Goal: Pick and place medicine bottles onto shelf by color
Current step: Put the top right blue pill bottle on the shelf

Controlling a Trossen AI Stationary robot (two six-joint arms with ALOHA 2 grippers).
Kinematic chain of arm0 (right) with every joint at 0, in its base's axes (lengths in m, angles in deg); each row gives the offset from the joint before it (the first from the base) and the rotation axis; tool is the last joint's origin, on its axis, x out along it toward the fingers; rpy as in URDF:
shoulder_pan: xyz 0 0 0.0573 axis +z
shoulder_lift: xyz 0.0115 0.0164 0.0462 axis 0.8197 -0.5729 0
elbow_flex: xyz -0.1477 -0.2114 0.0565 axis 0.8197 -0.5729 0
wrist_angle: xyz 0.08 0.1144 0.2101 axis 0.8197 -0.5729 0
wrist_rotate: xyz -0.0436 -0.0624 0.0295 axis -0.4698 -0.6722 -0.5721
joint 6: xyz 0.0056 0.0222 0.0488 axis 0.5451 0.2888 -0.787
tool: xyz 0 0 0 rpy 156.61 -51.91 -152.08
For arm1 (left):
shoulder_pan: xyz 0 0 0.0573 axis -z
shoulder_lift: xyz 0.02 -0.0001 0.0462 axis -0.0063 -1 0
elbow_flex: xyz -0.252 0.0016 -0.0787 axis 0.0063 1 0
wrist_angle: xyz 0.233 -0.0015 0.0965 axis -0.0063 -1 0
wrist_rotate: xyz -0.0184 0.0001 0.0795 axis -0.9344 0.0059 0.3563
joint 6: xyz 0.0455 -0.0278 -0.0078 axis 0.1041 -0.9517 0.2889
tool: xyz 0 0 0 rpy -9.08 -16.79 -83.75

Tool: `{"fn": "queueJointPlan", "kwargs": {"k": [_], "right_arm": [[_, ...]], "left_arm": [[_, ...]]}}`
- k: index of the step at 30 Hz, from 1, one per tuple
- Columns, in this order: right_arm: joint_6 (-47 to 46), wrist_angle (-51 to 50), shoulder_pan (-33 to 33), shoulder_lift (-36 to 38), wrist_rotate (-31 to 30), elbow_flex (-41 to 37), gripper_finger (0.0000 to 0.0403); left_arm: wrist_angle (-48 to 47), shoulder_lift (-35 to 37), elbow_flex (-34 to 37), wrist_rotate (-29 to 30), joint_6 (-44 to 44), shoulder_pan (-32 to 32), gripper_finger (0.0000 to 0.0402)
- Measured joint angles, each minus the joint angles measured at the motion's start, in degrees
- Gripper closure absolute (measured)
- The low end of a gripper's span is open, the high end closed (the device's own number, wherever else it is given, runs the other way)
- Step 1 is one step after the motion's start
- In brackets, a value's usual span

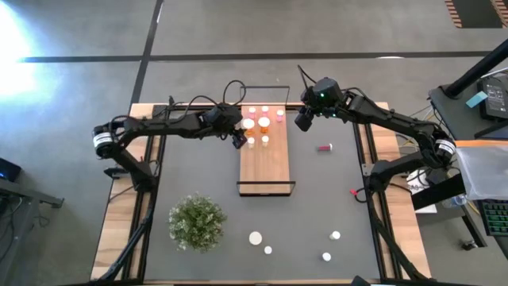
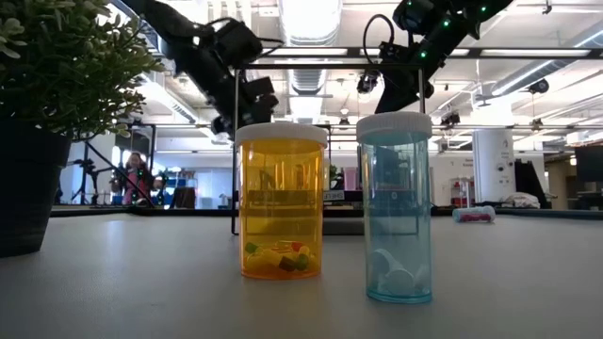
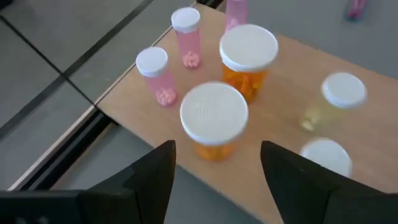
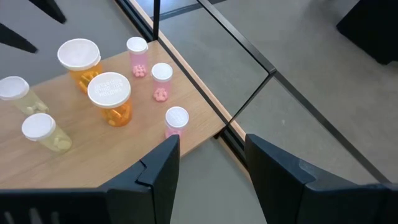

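Nearest the low camera stand an orange bottle (image 2: 281, 201) and a blue bottle (image 2: 395, 207), unsorted; both grippers, the left gripper (image 1: 238, 140) and right gripper (image 1: 303, 120), hover empty-jawed beside the shelf (image 1: 267, 163), so the next pick should descend squarely over one cap, clear of neighbours.

On the shelf (image 4: 93, 155) stand 3 pink bottles (image 4: 162, 81), 2 orange bottles (image 4: 111, 98) and 2 pale yellowish bottles (image 4: 45, 133). Off it at 3 o'clock lies 1 pink bottle (image 1: 325, 147). 1 plant (image 1: 196, 223) sits at 7 o'clock.
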Motion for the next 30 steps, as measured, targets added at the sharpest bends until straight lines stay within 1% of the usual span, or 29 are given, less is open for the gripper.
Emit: {"fn": "queueJointPlan", "kwargs": {"k": [3, 8, 12, 14, 17, 22, 26, 30], "right_arm": [[0.00, 0.00, -0.02, 0.00, 0.02, 0.00, 0.0232], [0.02, 0.00, 0.00, 0.00, 0.00, 0.00, 0.0232], [0.00, -0.02, 0.00, 0.00, 0.00, 0.00, 0.0232], [0.01, -0.02, 0.00, 0.00, 0.00, 0.00, 0.0232], [0.01, -0.02, 0.00, 0.00, 0.00, 0.00, 0.0232], [0.00, 0.00, 0.00, 0.00, 0.01, 0.00, 0.0232], [0.00, -0.01, -0.02, 0.00, 0.02, 0.00, 0.0232], [0.02, -0.02, 0.00, 0.00, 0.00, 0.00, 0.0232]], "left_arm": [[-3.72, 2.56, 0.04, 0.02, -1.83, 0.89, 0.0182], [-12.47, 6.64, 0.11, 0.23, -9.23, 3.11, 0.0182], [-19.90, 10.08, 0.32, 2.49, -12.24, 5.83, 0.0182], [-21.59, 12.13, 1.16, 3.49, -13.62, 7.56, 0.0182], [-21.00, 16.26, 4.60, 5.02, -15.45, 10.23, 0.0182], [-17.26, 23.12, 11.94, 6.52, -21.09, 15.63, 0.0182], [-11.60, 27.39, 17.50, 10.93, -22.52, 21.51, 0.0182], [-5.04, 29.50, 21.28, 17.29, -22.12, 28.30, 0.0182]]}}
